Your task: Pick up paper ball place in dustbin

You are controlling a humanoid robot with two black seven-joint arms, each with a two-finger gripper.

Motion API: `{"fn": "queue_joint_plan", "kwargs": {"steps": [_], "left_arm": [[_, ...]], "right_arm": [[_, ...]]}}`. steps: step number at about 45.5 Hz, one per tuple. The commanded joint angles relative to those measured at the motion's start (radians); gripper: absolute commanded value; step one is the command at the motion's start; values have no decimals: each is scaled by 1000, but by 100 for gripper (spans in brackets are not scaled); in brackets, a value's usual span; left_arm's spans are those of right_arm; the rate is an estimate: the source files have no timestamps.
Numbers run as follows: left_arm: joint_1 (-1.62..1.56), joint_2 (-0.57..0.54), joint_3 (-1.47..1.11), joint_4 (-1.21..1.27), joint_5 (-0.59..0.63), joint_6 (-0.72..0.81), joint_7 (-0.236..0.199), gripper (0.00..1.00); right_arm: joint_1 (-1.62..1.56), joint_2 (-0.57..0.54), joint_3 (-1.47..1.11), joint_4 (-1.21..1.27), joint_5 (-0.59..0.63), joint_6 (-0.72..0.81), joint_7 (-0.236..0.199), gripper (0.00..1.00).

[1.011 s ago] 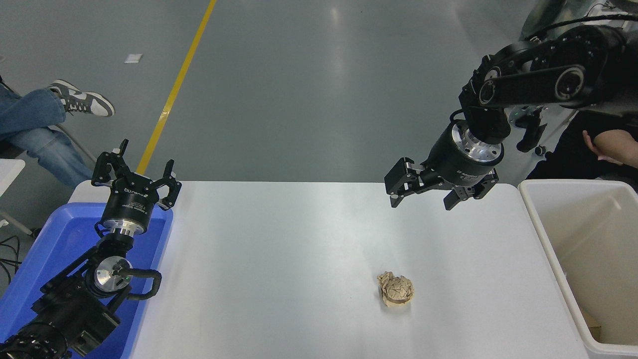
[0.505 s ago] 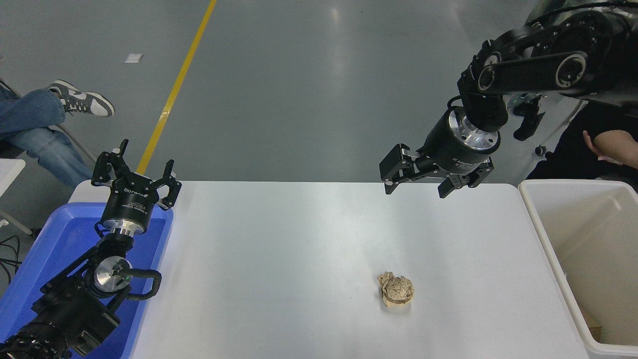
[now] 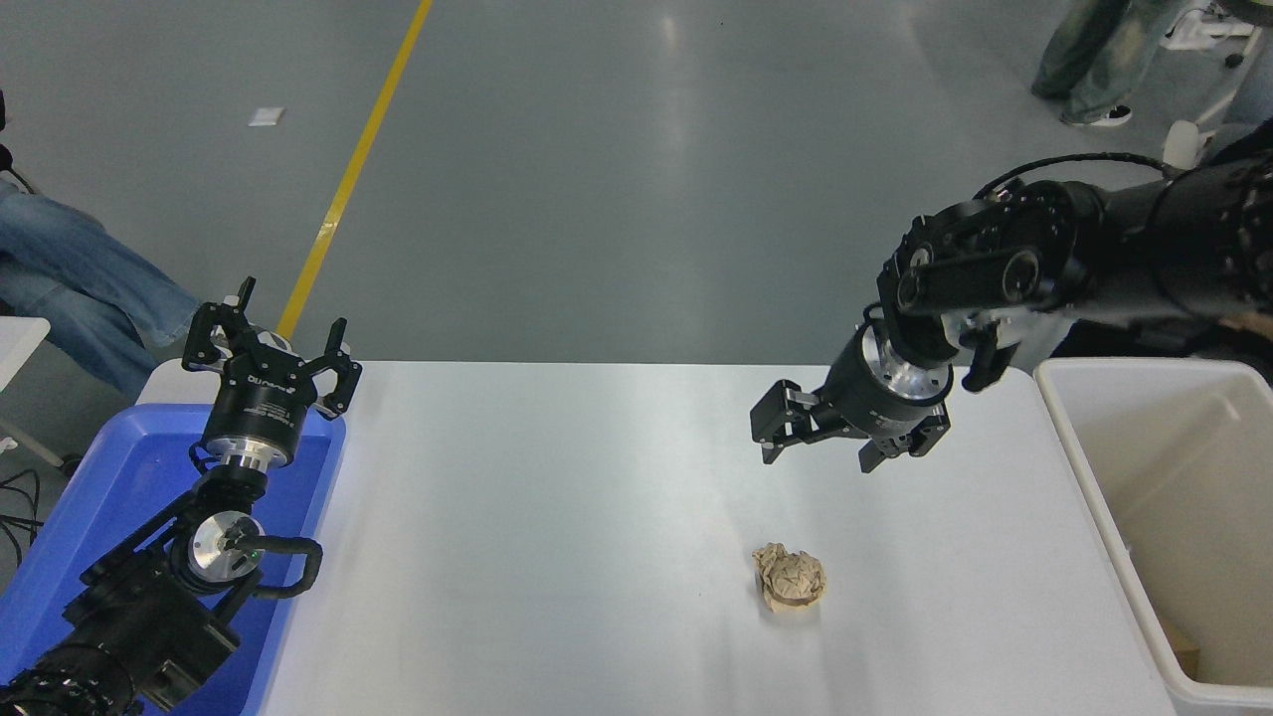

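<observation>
The paper ball (image 3: pixel 791 578), a wrinkled tan wad, lies on the white table (image 3: pixel 557 517) right of the middle, near the front. My right gripper (image 3: pixel 818 462) hangs open and empty in the air above the table, beyond the ball and slightly to its right, fingers pointing down and left. The dustbin (image 3: pixel 1084 477), an off-white tub, stands at the table's right edge; a scrap of tan paper lies in its bottom. My left gripper (image 3: pixel 271 343) is open and parked at the lower left over the blue tray.
A blue plastic tray (image 3: pixel 119 497) sits at the table's left edge under the left arm. A person's legs in jeans (image 3: pixel 80 278) show at the far left, and another person's legs (image 3: pixel 1094 60) stand at the top right.
My right arm has swung down and nearer, bringing the open gripper lower toward the paper ball. The seated person's shoe at left and the hand at right have gone from view.
</observation>
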Motion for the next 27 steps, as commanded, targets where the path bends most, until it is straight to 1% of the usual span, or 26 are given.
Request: {"fn": "queue_joint_plan", "kwargs": {"steps": [1,16,27], "left_arm": [[0,0,0,0,0,0,0,98],[0,0,0,0,0,0,0,98],[0,0,0,0,0,0,0,98]], "right_arm": [[-135,16,7,-58,-3,-87,0,100],[-265,75,68,-125,6,-153,0,100],[-348,78,70,-185,3,-174,0,100]]}}
